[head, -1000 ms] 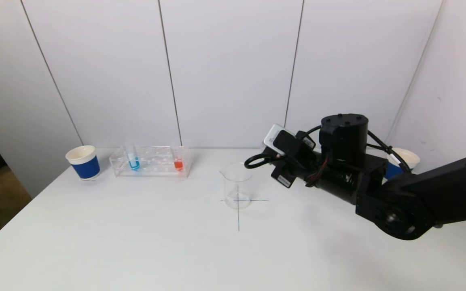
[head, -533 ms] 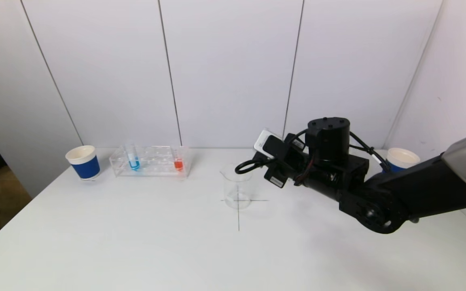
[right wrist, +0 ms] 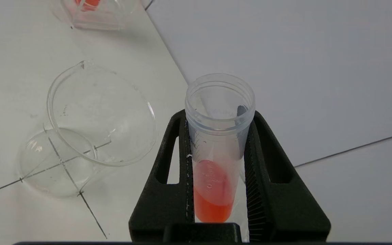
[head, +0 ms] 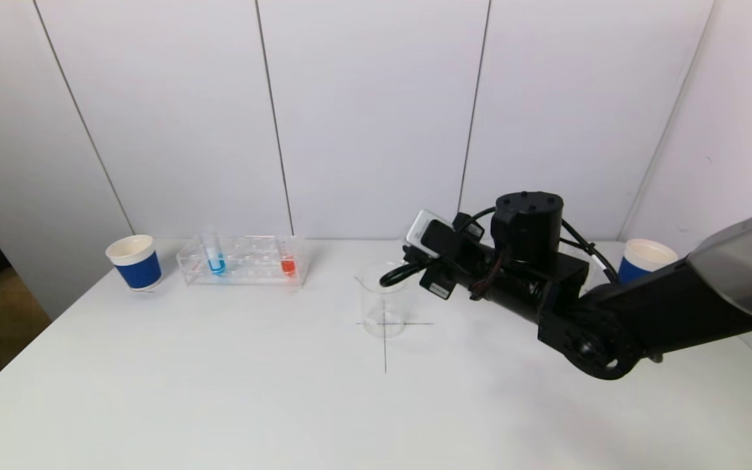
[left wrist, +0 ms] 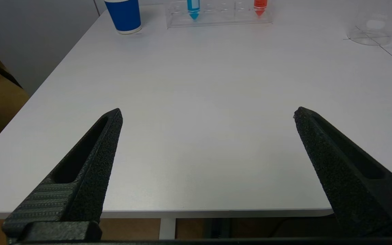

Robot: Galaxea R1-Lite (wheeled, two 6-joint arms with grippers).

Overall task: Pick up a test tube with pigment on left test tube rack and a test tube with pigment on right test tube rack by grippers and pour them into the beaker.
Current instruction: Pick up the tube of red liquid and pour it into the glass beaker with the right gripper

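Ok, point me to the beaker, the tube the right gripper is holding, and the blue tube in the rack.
beaker [head: 383,301]: head view, on its clear side wall.
orange test tube [right wrist: 216,183]: right wrist view, on its liquid-filled lower part between the fingers.
blue test tube [head: 216,264]: head view, on its blue liquid.

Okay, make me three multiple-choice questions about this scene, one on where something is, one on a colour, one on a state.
1. Where does the beaker stand?
A. on the crossed lines
B. inside the rack
C. beside the left cup

2. What colour is the liquid in the test tube held by the right gripper?
A. blue
B. green
C. orange-red

3. How is the left gripper?
A. shut on a tube
B. open and empty
C. shut on a cup

Answers: 1 A, lines cross beneath its base. 2 C, orange-red liquid fills its tip. 3 B, fingers wide apart over bare table.
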